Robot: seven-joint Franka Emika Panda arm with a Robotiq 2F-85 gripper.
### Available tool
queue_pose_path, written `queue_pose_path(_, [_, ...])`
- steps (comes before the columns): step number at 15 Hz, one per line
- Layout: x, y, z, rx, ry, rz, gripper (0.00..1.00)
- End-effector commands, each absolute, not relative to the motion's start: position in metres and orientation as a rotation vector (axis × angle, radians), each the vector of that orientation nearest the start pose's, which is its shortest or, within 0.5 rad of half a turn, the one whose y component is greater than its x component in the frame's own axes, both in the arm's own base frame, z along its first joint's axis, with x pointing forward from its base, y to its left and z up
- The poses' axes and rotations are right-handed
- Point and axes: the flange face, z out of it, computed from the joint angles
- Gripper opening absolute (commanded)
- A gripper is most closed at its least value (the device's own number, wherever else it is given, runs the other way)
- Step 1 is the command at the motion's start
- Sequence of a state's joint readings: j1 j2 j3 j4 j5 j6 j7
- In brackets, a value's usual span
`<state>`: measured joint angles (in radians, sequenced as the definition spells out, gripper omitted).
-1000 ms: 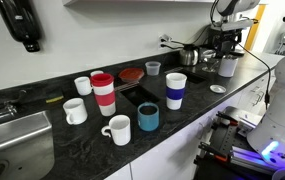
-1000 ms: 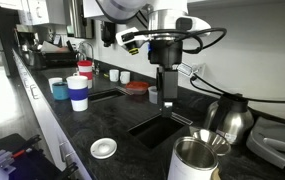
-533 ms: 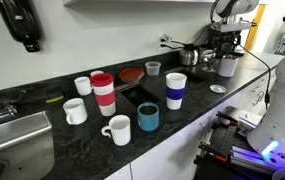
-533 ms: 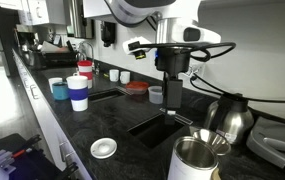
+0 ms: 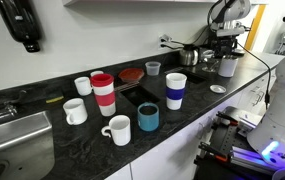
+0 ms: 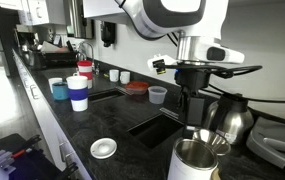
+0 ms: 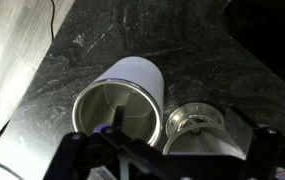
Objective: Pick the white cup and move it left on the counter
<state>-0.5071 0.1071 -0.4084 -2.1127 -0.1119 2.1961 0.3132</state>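
The gripper (image 6: 195, 120) hangs wide open and empty at the right end of the counter (image 5: 82, 150), above a steel-lined tumbler (image 7: 132, 75) and beside a kettle (image 6: 232, 118). The white cup (image 5: 153, 68) stands upright at the far side of the counter. It is just right of a red dish (image 5: 132, 74) and well left of the gripper.

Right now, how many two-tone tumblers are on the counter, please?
2: the red-and-white tumbler beside the white mugs, the blue-and-white tumbler near the teal cup. None looks hidden.
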Motion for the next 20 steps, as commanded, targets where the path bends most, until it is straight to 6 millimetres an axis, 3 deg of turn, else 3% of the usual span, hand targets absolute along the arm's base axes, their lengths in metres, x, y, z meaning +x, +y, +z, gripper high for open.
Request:
queue_pose_path(1, [0.357, -0.461, 0.36, -2.728, 1.791, 0.071, 1.0])
queue_pose_path(4, [0.361, -0.469, 0.351, -2.734, 1.788, 0.107, 1.0])
queue_pose_path(13, [0.332, -0.483, 0.331, -2.681, 1.843, 0.252, 0.99])
queue_pose_path(14, [0.332, -0.482, 0.331, -2.676, 1.845, 0.255, 0.74])
queue_pose_path(15, [0.333, -0.482, 0.33, -2.668, 1.849, 0.26, 0.74])
queue_pose_path(20, [0.339, -0.476, 0.33, -2.651, 1.846, 0.262, 0.38])
